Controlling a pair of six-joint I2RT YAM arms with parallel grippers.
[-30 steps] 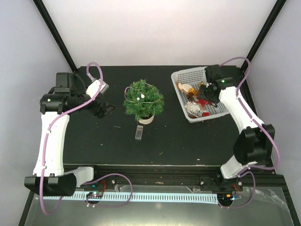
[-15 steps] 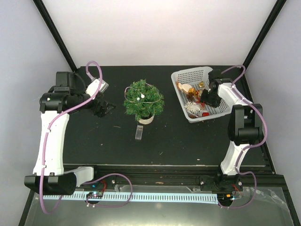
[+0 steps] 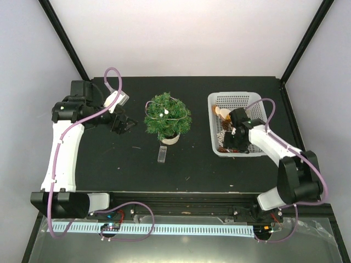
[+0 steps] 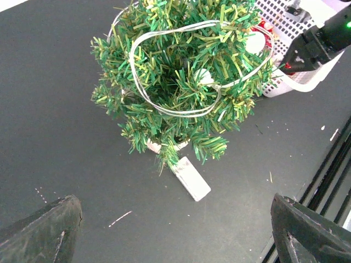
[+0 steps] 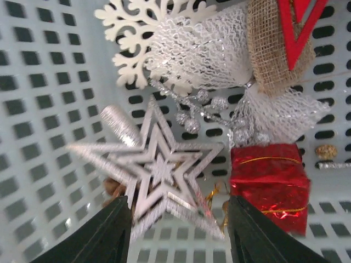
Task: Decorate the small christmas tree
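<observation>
The small christmas tree (image 3: 167,118) stands at the table's middle on a beige base, with a white wire looped over its dark green branches; it also fills the top of the left wrist view (image 4: 186,82). My left gripper (image 3: 122,125) is open and empty just left of it, and its own view (image 4: 175,241) shows it facing the tree. My right gripper (image 3: 233,137) is down inside the white basket (image 3: 241,96). It is open (image 5: 181,235), and the lower points of a silver glitter star (image 5: 153,170) lie between its fingers.
A small white battery box (image 3: 161,154) lies in front of the tree's base. The basket floor (image 5: 33,109) holds a red gift box (image 5: 269,181), a white snowflake (image 5: 137,44), a mesh bow with burlap (image 5: 269,60) and a red star frame (image 5: 299,27).
My right arm has swung from the basket's far right side to its near left part and gone lower. The basket has turned squarer and shifted. My left gripper has moved slightly toward the tree.
</observation>
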